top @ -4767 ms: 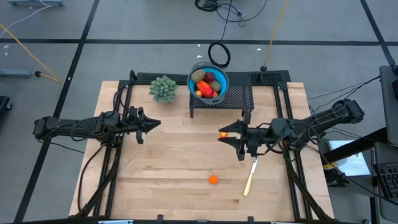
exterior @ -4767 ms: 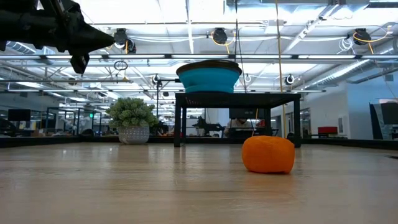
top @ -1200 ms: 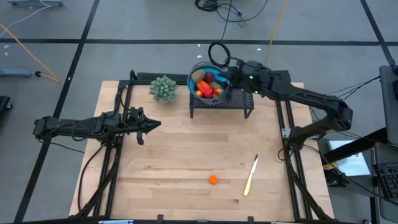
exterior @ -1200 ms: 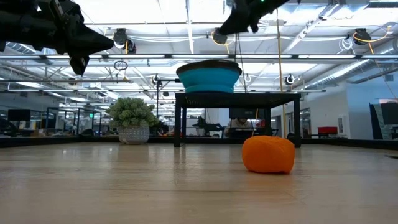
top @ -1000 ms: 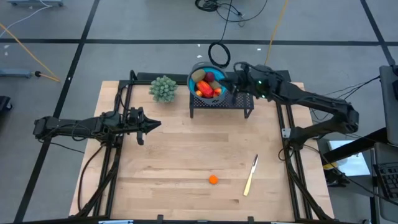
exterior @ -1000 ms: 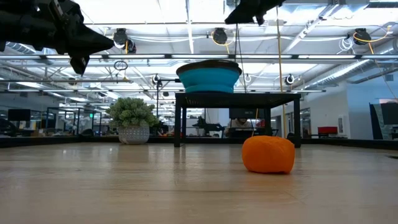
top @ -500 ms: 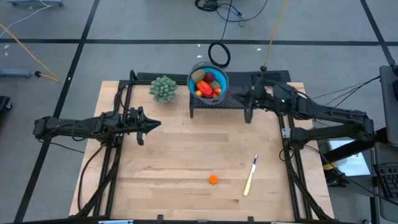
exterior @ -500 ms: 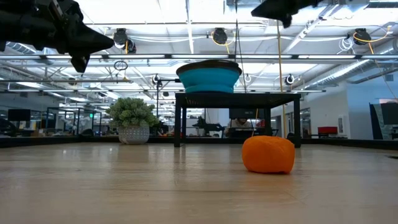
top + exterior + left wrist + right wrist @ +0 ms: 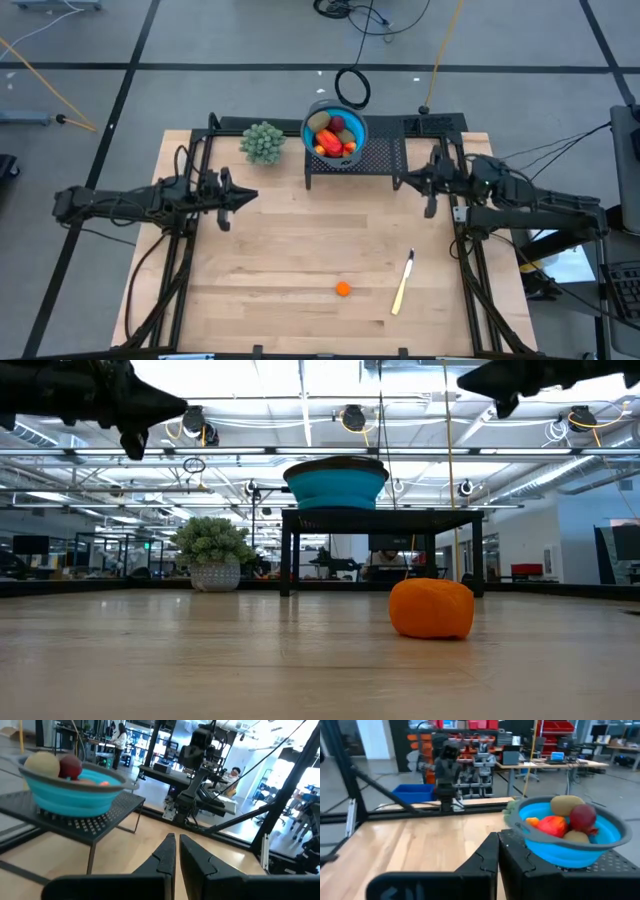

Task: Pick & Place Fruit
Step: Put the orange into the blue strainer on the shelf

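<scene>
The right tool (image 9: 405,179), clenched and empty, hangs beside the black mesh stand (image 9: 385,158). On that stand sits the round blue bowl (image 9: 311,115) heaped with toy fruit (image 9: 335,135). The left tool (image 9: 250,197), also clenched and empty, hangs over the wooden table (image 9: 280,250). A small orange fruit (image 9: 343,289) lies well apart from both tools. No writing is legible.

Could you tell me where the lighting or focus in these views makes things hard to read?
Low view: bright ceiling lights silhouette the left gripper and right gripper; the small orange fruit looms large and soft. Left wrist view: the room behind the blue bowl is washed out. High view: evenly lit, the knife clear.
</scene>
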